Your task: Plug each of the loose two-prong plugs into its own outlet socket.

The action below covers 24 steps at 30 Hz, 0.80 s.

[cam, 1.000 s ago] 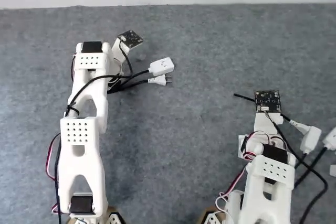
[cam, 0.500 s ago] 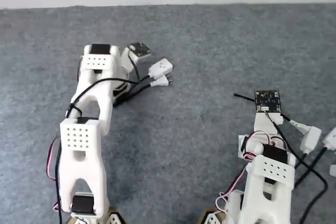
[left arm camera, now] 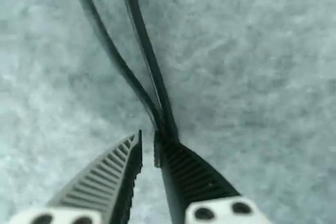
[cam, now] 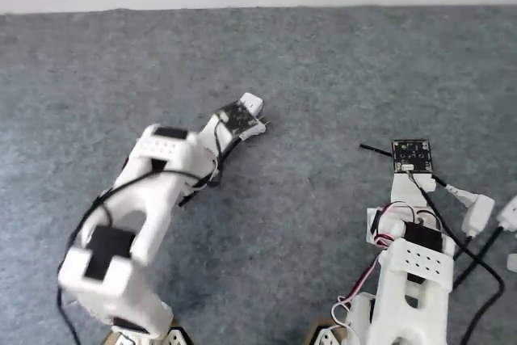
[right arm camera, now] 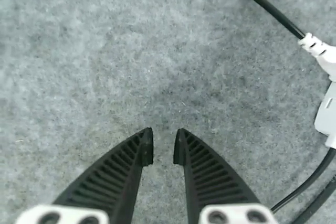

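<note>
Left tool (left arm camera: 148,148) newly beside black cables (left arm camera: 131,61)

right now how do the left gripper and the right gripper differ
The left gripper sits over two black cables; the right gripper hangs over bare carpet, a white plug off to the side. The left arm is stretched far forward; the right arm is folded near its base. Both are slightly open.

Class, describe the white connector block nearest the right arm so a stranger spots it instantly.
Find the right arm on the grey table. Just beyond its right side lies a tilted white connector block with a black cable leading to it. Unlike the two white pieces at the picture's edge, it shows whole and lies nearest the arm.
</note>
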Each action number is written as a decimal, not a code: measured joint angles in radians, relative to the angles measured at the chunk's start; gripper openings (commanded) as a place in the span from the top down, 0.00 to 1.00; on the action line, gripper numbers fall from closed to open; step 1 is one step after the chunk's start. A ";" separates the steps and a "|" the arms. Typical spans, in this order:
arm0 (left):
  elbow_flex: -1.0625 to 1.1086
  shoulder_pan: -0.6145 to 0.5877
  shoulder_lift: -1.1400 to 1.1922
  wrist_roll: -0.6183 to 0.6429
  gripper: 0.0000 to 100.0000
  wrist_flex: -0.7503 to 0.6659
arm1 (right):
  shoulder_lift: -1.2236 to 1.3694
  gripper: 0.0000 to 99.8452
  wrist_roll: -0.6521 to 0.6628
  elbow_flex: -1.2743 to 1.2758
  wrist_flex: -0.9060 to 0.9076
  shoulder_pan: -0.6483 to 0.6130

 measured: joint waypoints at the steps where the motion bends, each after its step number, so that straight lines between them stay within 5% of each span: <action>1: 0.048 -0.005 -0.046 0.002 0.95 -0.041 | 0.000 0.92 0.000 0.000 0.000 0.000; 9: 0.233 -0.055 -0.241 0.104 0.83 -0.328 | 0.000 0.92 0.000 0.000 0.000 0.000; 24: 0.000 -0.029 0.017 0.279 0.82 -0.356 | 0.000 0.92 0.000 0.000 0.000 0.000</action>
